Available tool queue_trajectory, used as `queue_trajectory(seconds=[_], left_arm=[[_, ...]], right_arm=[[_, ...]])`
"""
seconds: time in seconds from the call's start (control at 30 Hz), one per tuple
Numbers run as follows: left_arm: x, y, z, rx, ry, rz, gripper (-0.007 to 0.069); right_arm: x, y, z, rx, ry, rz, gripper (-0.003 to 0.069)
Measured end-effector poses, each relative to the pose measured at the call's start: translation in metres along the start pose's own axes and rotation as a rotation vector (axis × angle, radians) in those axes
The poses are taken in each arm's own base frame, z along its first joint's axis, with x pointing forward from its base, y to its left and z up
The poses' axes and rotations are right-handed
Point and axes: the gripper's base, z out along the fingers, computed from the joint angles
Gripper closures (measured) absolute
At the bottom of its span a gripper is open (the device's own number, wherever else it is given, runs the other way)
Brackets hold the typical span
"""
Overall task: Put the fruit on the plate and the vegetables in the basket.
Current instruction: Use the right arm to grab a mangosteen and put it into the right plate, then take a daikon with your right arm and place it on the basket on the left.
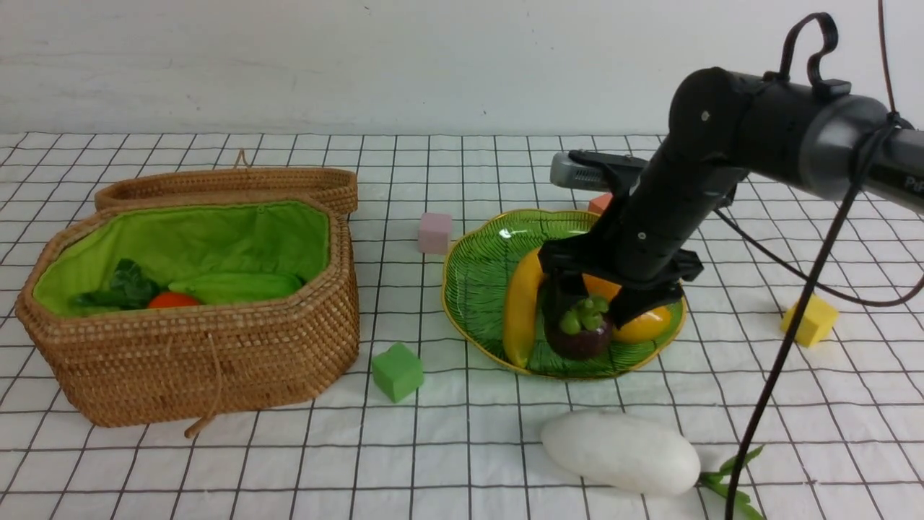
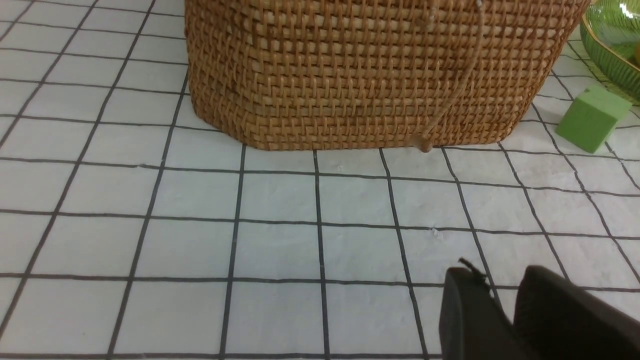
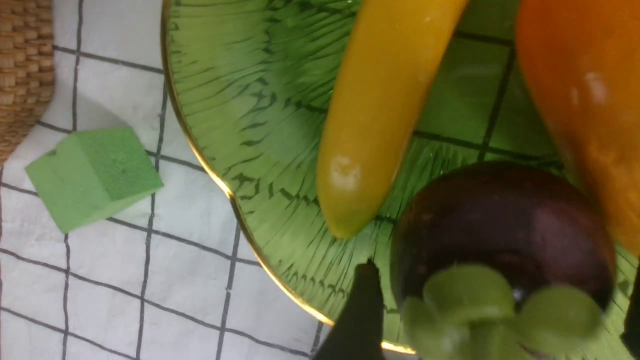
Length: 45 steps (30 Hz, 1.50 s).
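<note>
Item 1, right gripper (image 1: 595, 303): centre-right of the front view, pointing down over the plate (image 1: 476, 274). Its jaws stand apart, one black finger on each side of the mangosteen (image 1: 577, 339), which sits on the plate directly beneath. The wrist camera shows a sliver of green glass between one finger (image 3: 362, 310) and the fruit, so I read it as not clamped.

Item 2, fruit: the banana (image 1: 521, 303), smooth, yellow and curved, lies just left of the mangosteen. The mango (image 1: 646, 325), a glossy orange-yellow oval, lies just right of it. The mangosteen is dark purple and round with a knobbly green cap.

Item 3, plate: translucent green glass with leaf ribs and a wavy gold rim. The ribbing reads clearly in the front and right wrist views.

Item 4, basket (image 1: 216, 361): left of frame, brown woven wicker, green cloth lining, lid (image 1: 231, 184) tipped back. The front view alone shows the cucumber (image 1: 238, 287) and tomato (image 1: 172, 300) inside; the left wrist view gives only its outer weave.

Item 5, radish (image 1: 621, 451): white and oblong with green leaves, on the bench (image 1: 433, 462) at lower centre-right, outside the basket.

Item 6, left gripper (image 2: 500, 272): seen only by its own camera, low over the gridded cloth. Its two dark fingers sit close together with nothing between them; I cannot tell if it is fully closed.

Item 7, foam cubes: green (image 1: 396, 371), pink (image 1: 434, 232), yellow (image 1: 810, 319).
</note>
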Motion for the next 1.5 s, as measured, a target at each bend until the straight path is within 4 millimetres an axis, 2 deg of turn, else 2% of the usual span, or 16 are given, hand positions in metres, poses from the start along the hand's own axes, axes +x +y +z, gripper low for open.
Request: queue_trajectory(seconds=[0.13, 0.23, 0.3, 0.37, 0.47, 0.53, 0.57, 0.67, 0.83, 0.93, 1.13, 1.23, 1.3, 1.4, 1.47, 1.5], left_arm=[[0.000, 0.000, 0.000, 0.000, 0.000, 0.000, 0.0480], [0.000, 0.000, 0.000, 0.000, 0.000, 0.000, 0.0480], [0.000, 0.000, 0.000, 0.000, 0.000, 0.000, 0.0480], [0.000, 0.000, 0.000, 0.000, 0.000, 0.000, 0.0480], [0.000, 0.000, 0.000, 0.000, 0.000, 0.000, 0.0480], [0.000, 0.000, 0.000, 0.000, 0.000, 0.000, 0.0480], [0.000, 0.000, 0.000, 0.000, 0.000, 0.000, 0.0480], [0.000, 0.000, 0.000, 0.000, 0.000, 0.000, 0.0480], [0.000, 0.000, 0.000, 0.000, 0.000, 0.000, 0.0480], [0.000, 0.000, 0.000, 0.000, 0.000, 0.000, 0.0480], [0.000, 0.000, 0.000, 0.000, 0.000, 0.000, 0.0480], [0.000, 0.000, 0.000, 0.000, 0.000, 0.000, 0.0480], [0.000, 0.000, 0.000, 0.000, 0.000, 0.000, 0.0480], [0.000, 0.000, 0.000, 0.000, 0.000, 0.000, 0.0480], [0.000, 0.000, 0.000, 0.000, 0.000, 0.000, 0.0480], [0.000, 0.000, 0.000, 0.000, 0.000, 0.000, 0.0480]], right_arm=[[0.003, 0.003, -0.017, 0.014, -0.002, -0.022, -0.0015], [0.010, 0.009, -0.052, 0.049, -0.028, -0.067, 0.0015], [0.020, 0.013, -0.072, 0.058, -0.037, -0.100, 0.0032], [0.036, 0.017, -0.080, 0.058, -0.014, -0.159, 0.0042], [0.060, 0.021, -0.076, 0.053, 0.046, -0.278, 0.0047], [0.089, 0.019, -0.054, 0.039, 0.160, -0.408, 0.0050], [0.091, 0.019, -0.051, 0.037, 0.169, -0.428, 0.0050], [0.112, 0.014, -0.020, 0.033, 0.221, -0.530, 0.0052], [0.105, 0.010, 0.011, 0.060, 0.155, -0.574, 0.0059], [0.106, 0.005, 0.029, 0.061, 0.194, -0.565, 0.0082], [0.113, 0.002, 0.038, 0.037, 0.284, -0.575, 0.0126], [0.116, 0.006, 0.032, -0.001, 0.332, -0.590, 0.0126], [0.114, 0.016, 0.020, -0.063, 0.337, -0.592, 0.0126], [0.098, 0.053, -0.015, -0.168, 0.232, -0.636, 0.0126], [0.089, 0.071, -0.029, -0.201, 0.175, -0.665, 0.0126], [0.079, 0.093, -0.044, -0.236, 0.100, -0.707, 0.0126]])
